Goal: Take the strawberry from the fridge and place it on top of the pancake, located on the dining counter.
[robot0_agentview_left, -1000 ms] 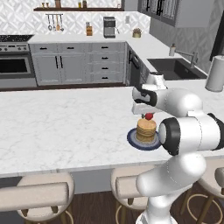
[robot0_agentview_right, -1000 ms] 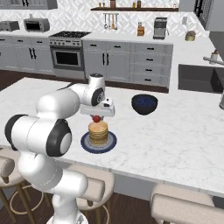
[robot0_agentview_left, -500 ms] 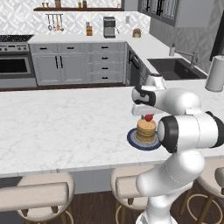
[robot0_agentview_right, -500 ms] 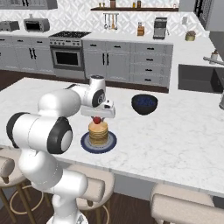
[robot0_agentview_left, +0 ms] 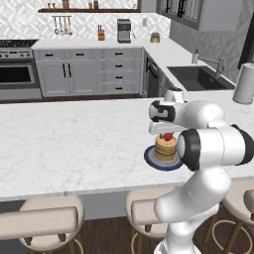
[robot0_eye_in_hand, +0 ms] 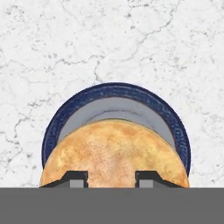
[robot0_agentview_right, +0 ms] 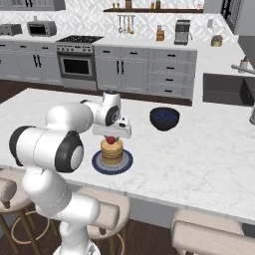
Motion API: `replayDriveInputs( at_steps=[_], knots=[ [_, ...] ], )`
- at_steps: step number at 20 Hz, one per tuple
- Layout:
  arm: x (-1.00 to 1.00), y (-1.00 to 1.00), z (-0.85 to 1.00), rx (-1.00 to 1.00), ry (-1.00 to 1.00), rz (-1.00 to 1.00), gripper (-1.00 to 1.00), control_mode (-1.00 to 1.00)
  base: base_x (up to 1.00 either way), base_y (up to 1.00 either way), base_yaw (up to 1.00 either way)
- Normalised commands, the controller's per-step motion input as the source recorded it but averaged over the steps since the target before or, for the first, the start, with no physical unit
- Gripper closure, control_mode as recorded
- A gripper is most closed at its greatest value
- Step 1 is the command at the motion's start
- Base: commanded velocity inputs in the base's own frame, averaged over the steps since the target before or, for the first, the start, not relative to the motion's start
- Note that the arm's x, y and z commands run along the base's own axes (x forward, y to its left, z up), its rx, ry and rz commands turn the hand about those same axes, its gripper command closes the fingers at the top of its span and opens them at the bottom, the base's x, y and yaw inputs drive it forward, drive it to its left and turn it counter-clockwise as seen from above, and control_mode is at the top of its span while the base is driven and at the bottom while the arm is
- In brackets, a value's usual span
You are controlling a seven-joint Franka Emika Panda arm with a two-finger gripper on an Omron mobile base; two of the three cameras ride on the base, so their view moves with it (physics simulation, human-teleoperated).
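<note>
Left base view: the pancake (robot0_agentview_left: 165, 147) is a short stack of tan-golden rounds on a dark blue plate (robot0_agentview_left: 151, 160), sitting on the white marble table (robot0_agentview_left: 74, 144) near its front edge, above the beige stools (robot0_agentview_left: 47, 218). A tiny red strawberry (robot0_agentview_left: 168, 136) sits at the top of the stack, between the jaws (robot0_agentview_left: 166, 130), which reach down on either side of it. From here I cannot tell whether the fingers touch the fruit or how wide they stand.

Right base view: the same stack (robot0_agentview_right: 112, 152) on its plate (robot0_agentview_right: 99, 165), with the strawberry (robot0_agentview_right: 111, 140) a small red dot on the stack's top between the jaws (robot0_agentview_right: 111, 135). A dark blue bowl (robot0_agentview_right: 164, 118) stands well apart, farther back on the table (robot0_agentview_right: 199, 149).

Hand view: looking straight down, the top pancake (robot0_eye_in_hand: 113, 151) is a mottled golden-orange disc, the plate's blue rim (robot0_eye_in_hand: 116, 89) and grey inner face showing beyond it. The two dark fingertips (robot0_eye_in_hand: 76, 178) stand apart over the pancake, with bare pancake between them; the strawberry cannot be made out here, so whether it is gripped I cannot tell.
</note>
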Motion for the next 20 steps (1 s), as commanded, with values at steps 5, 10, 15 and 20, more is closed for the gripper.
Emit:
replayDriveInputs(
  at_steps=[5,10,15,20],
  knots=[
    [0.02,0.00,-0.26,0.00,0.02,0.00,1.00,-1.00,0.00,0.00,0.00],
    [-0.31,-0.02,-0.21,0.00,0.00,0.00,-1.00,-1.00,0.00,0.00,0.00],
    [-0.07,0.00,0.00,0.00,-0.01,0.00,-1.00,-1.00,0.00,0.00,0.00],
    [-0.18,0.01,0.29,0.00,-0.09,0.00,-1.00,-1.00,0.00,0.00,0.00]
  ],
)
